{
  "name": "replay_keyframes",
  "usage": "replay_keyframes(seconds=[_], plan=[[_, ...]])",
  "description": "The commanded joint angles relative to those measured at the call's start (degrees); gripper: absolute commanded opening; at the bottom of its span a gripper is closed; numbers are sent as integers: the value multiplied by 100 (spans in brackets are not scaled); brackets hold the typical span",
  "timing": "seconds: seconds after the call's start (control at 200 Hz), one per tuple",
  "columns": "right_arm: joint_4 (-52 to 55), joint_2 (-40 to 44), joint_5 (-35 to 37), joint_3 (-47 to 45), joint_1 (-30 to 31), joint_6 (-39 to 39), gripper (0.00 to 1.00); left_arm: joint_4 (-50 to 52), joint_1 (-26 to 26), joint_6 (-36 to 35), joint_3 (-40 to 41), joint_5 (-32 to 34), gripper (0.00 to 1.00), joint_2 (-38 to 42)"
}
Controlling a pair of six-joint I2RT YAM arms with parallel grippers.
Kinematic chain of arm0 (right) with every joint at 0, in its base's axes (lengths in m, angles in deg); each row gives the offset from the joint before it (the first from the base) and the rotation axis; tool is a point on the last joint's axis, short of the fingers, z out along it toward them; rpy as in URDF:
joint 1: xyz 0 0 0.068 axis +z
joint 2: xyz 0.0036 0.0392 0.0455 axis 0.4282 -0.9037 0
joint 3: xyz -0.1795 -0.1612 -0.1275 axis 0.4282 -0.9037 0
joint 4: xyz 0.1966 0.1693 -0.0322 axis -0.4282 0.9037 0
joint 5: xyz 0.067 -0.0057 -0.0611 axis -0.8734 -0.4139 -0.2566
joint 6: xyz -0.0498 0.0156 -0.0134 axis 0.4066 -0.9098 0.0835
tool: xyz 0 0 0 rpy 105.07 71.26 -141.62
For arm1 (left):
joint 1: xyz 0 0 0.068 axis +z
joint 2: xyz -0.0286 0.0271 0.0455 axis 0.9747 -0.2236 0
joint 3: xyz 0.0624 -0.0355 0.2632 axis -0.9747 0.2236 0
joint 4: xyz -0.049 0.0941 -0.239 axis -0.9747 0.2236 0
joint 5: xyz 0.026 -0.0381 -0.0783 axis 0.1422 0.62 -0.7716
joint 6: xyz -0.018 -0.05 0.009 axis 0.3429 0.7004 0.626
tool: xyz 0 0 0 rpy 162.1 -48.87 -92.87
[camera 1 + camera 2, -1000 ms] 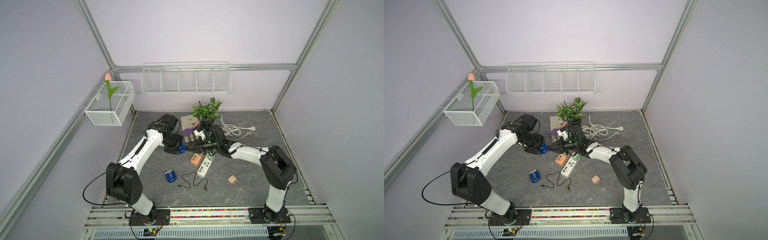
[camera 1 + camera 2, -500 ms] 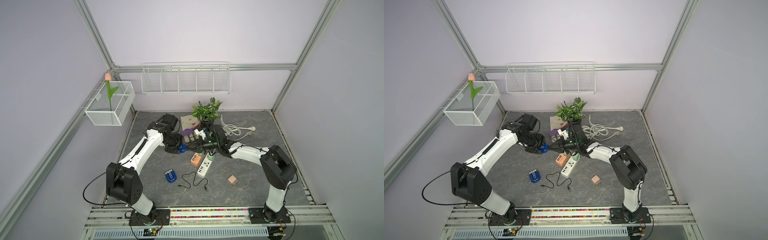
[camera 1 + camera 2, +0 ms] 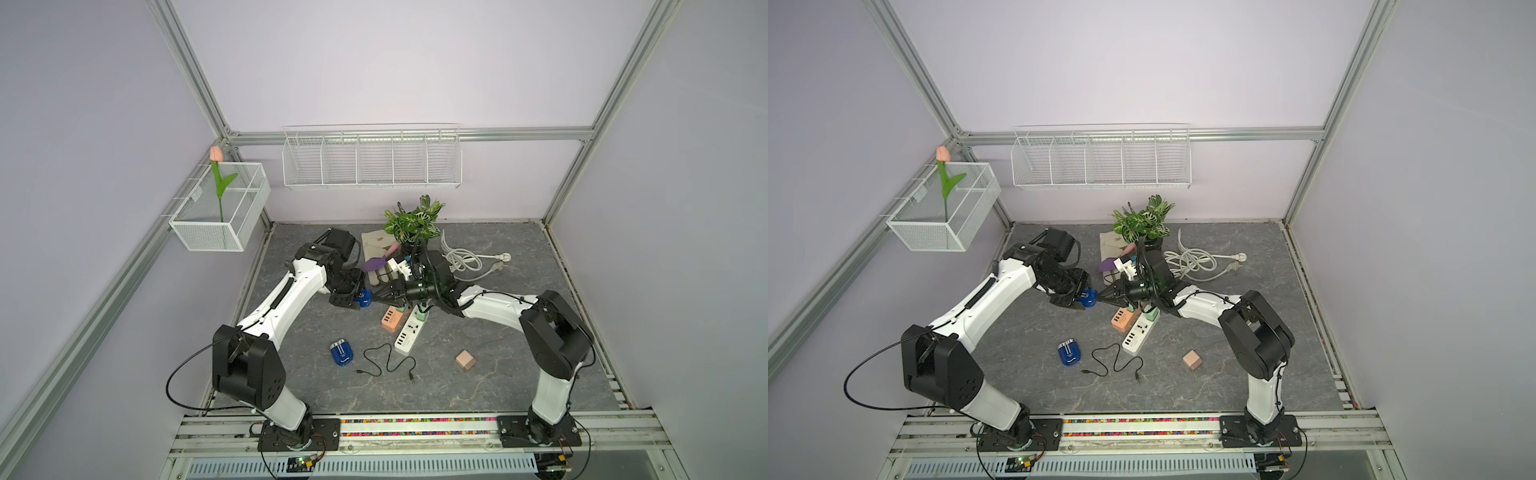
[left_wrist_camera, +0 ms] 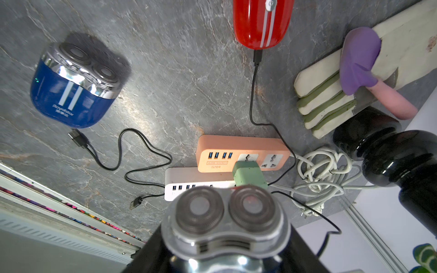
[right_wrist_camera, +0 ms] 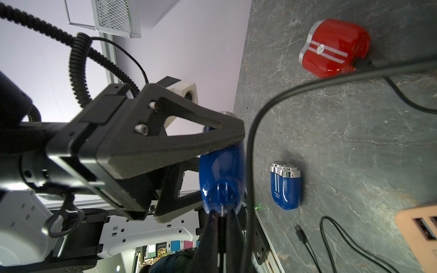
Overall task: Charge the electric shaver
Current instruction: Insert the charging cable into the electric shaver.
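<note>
Above the middle of the grey marbled tabletop we see the blue plastic electric shaver in the left gripper, with the right gripper at its right side. Right of them the peach plastic power strip lies against the white plastic power strip. Nearer the bases lie a second blue plastic shaver, a black USB cable right of it, then a small wooden cube. Behind stands a potted leafy plant, with a coiled white cord at its right.
</note>
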Motion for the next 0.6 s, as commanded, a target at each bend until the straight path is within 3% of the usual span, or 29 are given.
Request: replay_keyframes(seconds=[0.0, 0.245, 0.595], plan=[[282, -157, 220, 36, 109, 358, 7, 67, -167, -59, -193, -857, 0, 165], [578, -56, 267, 169, 177, 479, 7, -184, -190, 172, -14, -840, 0, 258], [-537, -61, 119, 295, 268, -330, 7, -268, -344, 244, 204, -583, 0, 179]])
